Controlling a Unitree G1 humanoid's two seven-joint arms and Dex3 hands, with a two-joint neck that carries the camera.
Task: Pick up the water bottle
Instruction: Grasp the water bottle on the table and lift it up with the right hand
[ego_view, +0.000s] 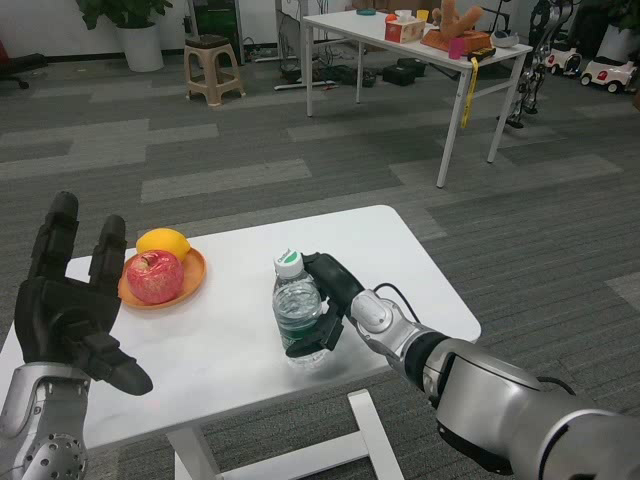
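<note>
Left black hand (70, 305) raised near table edge, fingers spread, holding nothing; idle. Right black hand (325, 305) wrapped round clear plastic water bottle (296, 310), upright mid white table (400, 260); grasp apparently set for lift. Orange plate (192, 280) with fruit beside.

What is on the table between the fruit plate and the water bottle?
Nothing. In the head view, only bare white table lies between the plate and the water bottle, which the right hand grips.

The left robot hand (70, 305) is raised at the near left, palm facing inward, fingers straight and apart, holding nothing. The right forearm reaches in from the lower right; the right robot hand (328, 305) has its fingers curled in a grip.
</note>
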